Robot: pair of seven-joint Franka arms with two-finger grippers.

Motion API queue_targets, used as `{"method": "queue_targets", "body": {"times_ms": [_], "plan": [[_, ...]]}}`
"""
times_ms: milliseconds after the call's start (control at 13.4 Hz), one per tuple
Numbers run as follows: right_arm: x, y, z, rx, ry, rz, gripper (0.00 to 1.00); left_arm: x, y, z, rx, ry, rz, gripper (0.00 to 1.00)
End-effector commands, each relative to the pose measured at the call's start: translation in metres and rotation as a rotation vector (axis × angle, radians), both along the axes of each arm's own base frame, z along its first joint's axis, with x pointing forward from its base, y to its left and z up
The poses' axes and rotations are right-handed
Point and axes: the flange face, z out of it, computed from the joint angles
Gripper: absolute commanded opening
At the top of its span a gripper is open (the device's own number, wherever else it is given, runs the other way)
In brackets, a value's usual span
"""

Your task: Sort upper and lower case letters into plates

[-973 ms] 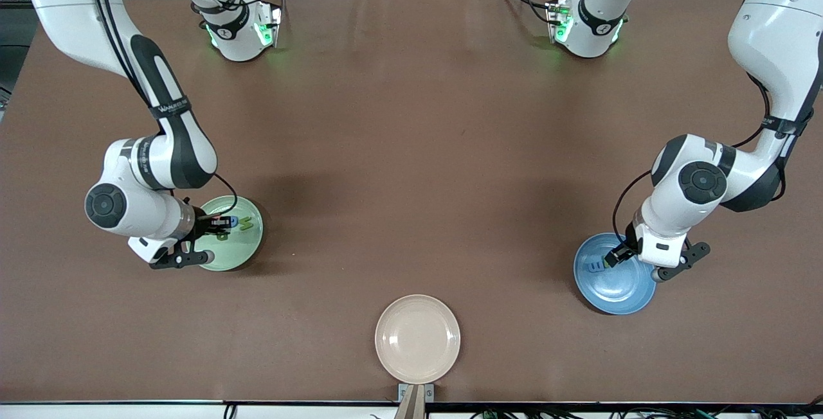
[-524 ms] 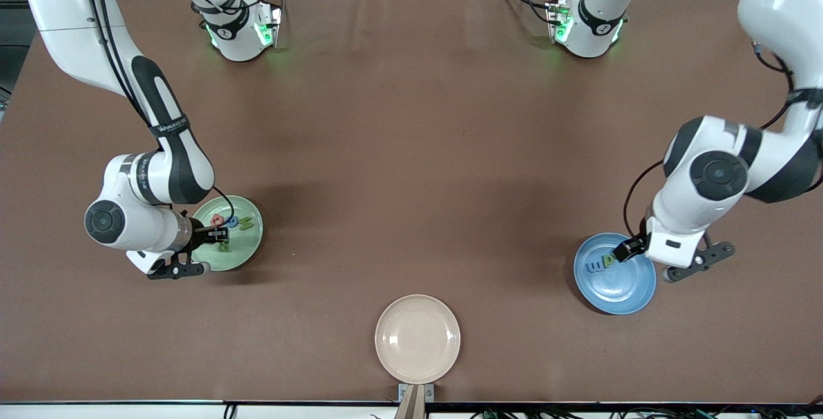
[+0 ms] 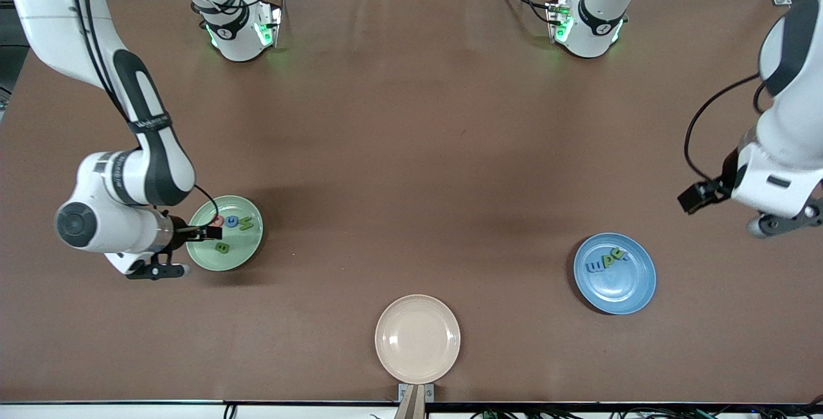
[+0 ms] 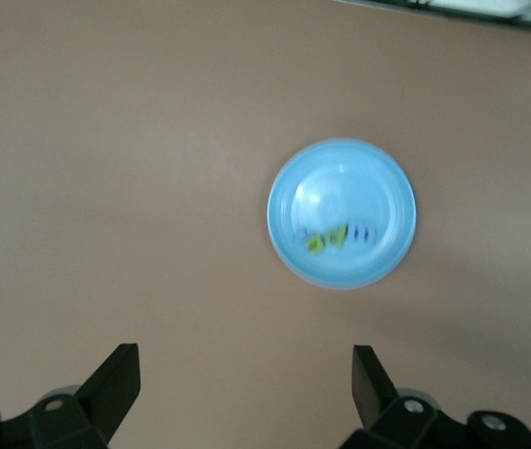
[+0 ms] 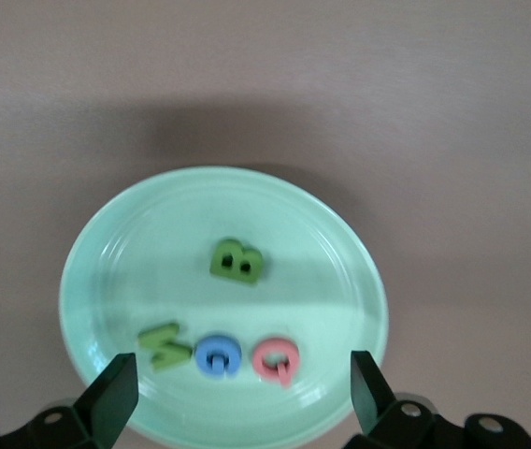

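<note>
While lying flat, green B (image 5: 237, 261) sits in green plate (image 5: 340, 253).

Front cam high; wrist cams down onto plates.

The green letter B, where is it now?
The green B lies in the pale green plate toward the right arm's end, nearer the front camera than the N, G and Q row.
</note>
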Motion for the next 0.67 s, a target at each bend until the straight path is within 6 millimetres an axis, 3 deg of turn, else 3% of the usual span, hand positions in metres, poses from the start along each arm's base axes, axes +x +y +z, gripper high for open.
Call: {"method": "queue_targets", "body": {"times_ms": [0, 150, 374, 449, 599], "plan": [[-0.019, -0.006, 0.079, -0.015, 0.004, -0.039, 1.0, -0.025, 0.01, 0.038, 0.004, 0.024, -0.061, 1.0], [-0.03, -0.034, 0.149, -0.022, -0.024, -0.083, 1.0, -0.047, 0.011, 0.067, -0.007, 0.028, -0.107, 1.0], [-0.027, -0.06, 0.243, -0.028, -0.015, -0.116, 1.0, -0.076, 0.016, 0.093, -0.042, 0.068, -0.158, 1.0], [-0.028, -0.074, 0.26, -0.025, -0.03, -0.137, 1.0, -0.084, 0.021, 0.1, -0.07, 0.069, -0.156, 1.0], [-0.028, -0.091, 0.274, -0.013, -0.058, -0.162, 1.0, -0.102, 0.032, 0.11, -0.137, 0.068, -0.172, 1.0]]}}
